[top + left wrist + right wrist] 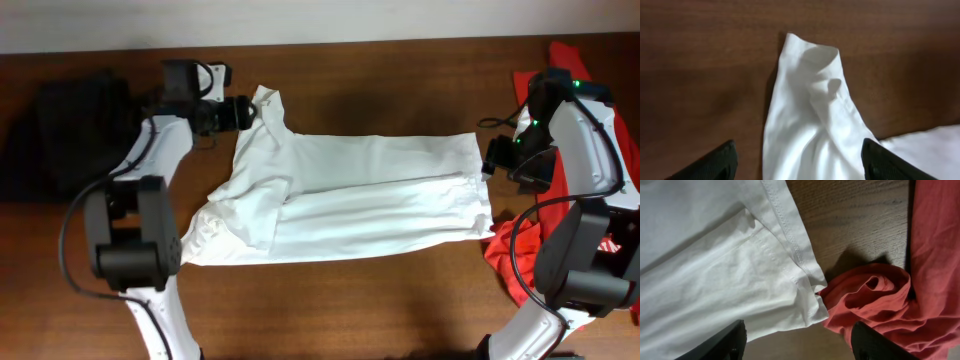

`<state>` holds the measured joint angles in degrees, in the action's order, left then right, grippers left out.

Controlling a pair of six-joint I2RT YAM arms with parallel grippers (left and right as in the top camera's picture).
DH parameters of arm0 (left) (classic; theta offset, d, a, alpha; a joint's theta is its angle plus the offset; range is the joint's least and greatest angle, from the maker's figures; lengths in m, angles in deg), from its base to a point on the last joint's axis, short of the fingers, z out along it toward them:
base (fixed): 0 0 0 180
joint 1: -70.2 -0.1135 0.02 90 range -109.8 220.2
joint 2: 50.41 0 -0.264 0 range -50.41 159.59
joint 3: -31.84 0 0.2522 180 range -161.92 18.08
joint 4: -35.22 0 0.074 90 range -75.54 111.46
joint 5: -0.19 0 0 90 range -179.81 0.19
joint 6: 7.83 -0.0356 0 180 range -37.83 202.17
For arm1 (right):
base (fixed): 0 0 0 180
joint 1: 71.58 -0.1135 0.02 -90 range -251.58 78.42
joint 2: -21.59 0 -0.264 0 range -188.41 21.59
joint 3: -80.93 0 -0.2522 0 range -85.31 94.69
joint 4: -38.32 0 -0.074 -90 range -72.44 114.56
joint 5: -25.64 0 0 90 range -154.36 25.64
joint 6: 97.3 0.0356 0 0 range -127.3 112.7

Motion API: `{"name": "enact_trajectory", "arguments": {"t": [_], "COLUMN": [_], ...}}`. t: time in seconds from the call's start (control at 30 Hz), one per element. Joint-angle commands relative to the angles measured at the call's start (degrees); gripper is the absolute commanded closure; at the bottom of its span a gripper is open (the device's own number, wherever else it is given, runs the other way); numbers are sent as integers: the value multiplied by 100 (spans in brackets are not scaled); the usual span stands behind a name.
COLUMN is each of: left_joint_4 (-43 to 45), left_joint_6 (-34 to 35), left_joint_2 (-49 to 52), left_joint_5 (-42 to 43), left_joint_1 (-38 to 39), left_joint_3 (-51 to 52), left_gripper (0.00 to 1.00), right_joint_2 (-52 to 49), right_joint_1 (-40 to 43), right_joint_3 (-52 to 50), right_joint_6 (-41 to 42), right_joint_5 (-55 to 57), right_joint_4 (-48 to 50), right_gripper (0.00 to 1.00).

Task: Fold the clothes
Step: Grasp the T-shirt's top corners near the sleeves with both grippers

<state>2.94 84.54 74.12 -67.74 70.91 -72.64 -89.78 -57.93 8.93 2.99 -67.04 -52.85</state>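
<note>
A white T-shirt [370, 195] lies mid-frame, left end effector [797, 160] open over its upper-left sleeve [810, 85], right end effector [800, 335] open at its right hem [790, 245]; it should probably pinch white cloth only, avoiding the red T-shirt [890, 305].

Matt white cotton shirt [350, 195], wood table [400, 300]

white T-shirt [360, 195] reading plain white, stitching showing white at hem | red T-shirt [515, 260] showing coral-red in right wrist view | table [350, 310] showing dark brown wood grain | cloth heap [60, 130] reading black | left arm [150, 170] showing white shell, black joints | right arm [590, 150] showing same, green lights glowing
</note>
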Motion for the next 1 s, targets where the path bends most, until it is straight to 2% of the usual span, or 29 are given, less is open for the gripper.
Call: {"name": "enact_trajectory", "arguments": {"t": [0.0,0.2,0.43,0.5,0.67,0.7,0.77,0.83,0.97], "left_joint_4": [411,632,610,610,546,546,544,518,164], "left_joint_6": [-2,234,232,232,227,229,232,234,236], "left_joint_2": [337,575,859,931,955,955,955,953,949], "left_joint_5": [81,-575,-551,-533,-544,-562,-643,-798,-1115], "left_joint_1": [11,15,133,221,483,509,520,496,398], "left_joint_3": [-59,-59,-57,-57,-57,-57,-57,-63,-251], "left_gripper": [23,27,27,30,49,61,79,87,96], "right_joint_2": [118,118,118,118,118,118,118,118,118], "right_joint_1": [20,20,20,20,20,20,20,20,17], "right_joint_3": [83,81,81,81,81,81,81,81,81], "right_joint_6": [-46,-66,-63,-63,-63,-63,-63,-63,-66], "right_joint_5": [-35,-33,-33,-33,-33,-33,-33,-35,-129], "right_joint_4": [-17,-17,-17,-17,24,31,42,68,452], "right_gripper": [29,29,29,29,29,29,29,29,29]}}
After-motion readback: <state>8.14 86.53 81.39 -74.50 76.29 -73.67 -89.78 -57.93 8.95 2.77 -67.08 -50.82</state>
